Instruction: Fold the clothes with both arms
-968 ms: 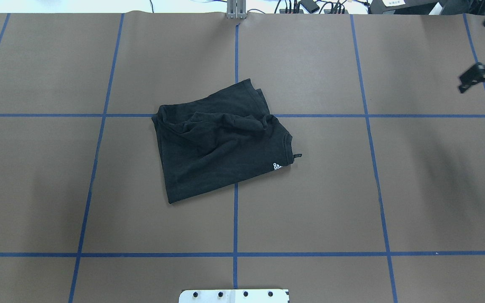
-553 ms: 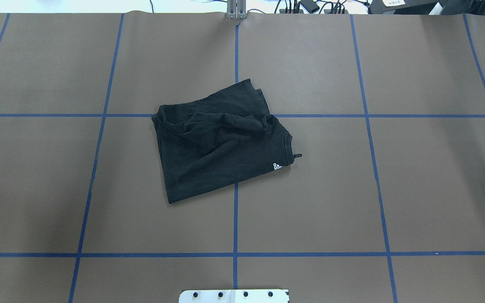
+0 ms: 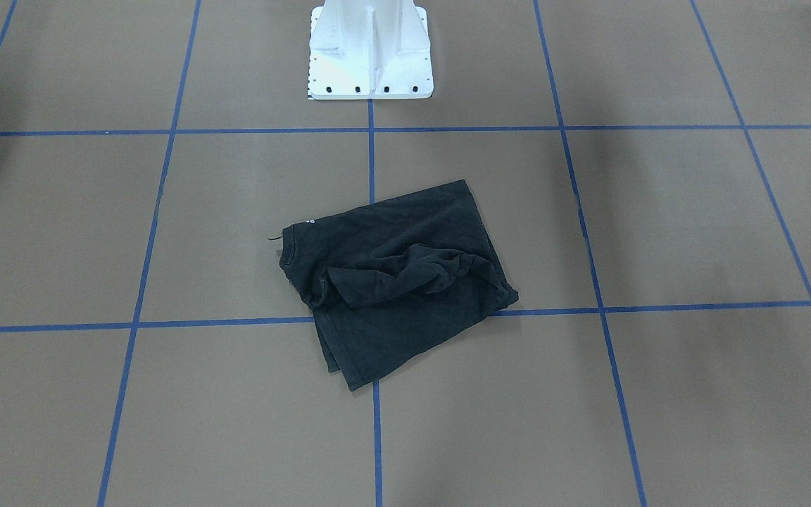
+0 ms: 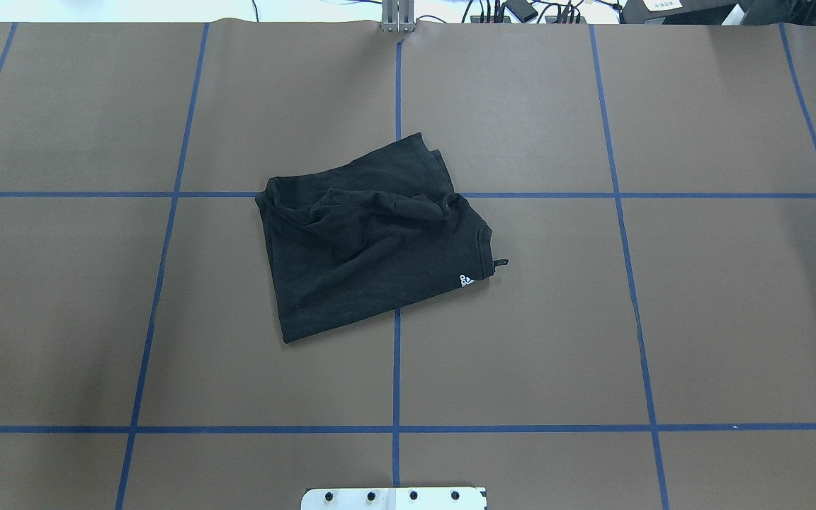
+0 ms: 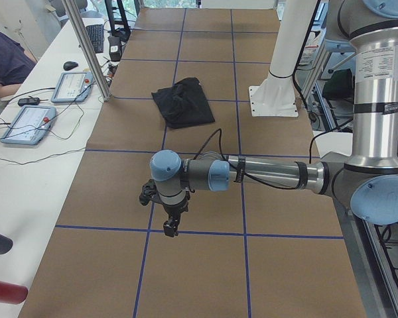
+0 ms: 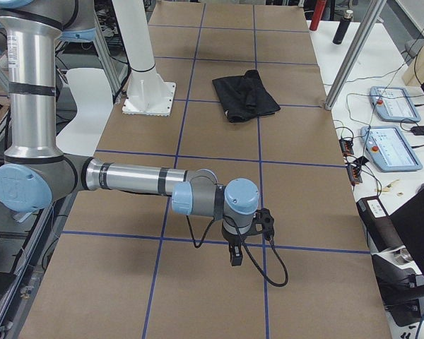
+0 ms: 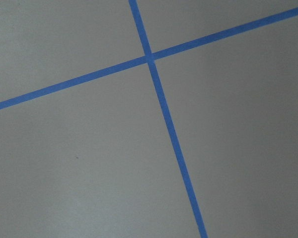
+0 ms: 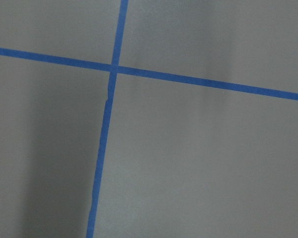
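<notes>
Hanging over bare table [image 4: 698, 319] toward its two ends, the left gripper [image 5: 170, 226] and the right gripper [image 6: 234, 256] point down near blue tape lines [image 4: 397, 368]. They show only in the side views, so I cannot tell if their fingers are apart or together. Farther along, near the table's middle and well apart from both, the black T-shirt [image 4: 372, 237] lies roughly folded and wrinkled, with a small white mark, perhaps a logo, at one corner. On the robot's side stands the white pedestal [image 3: 370, 53].
</notes>
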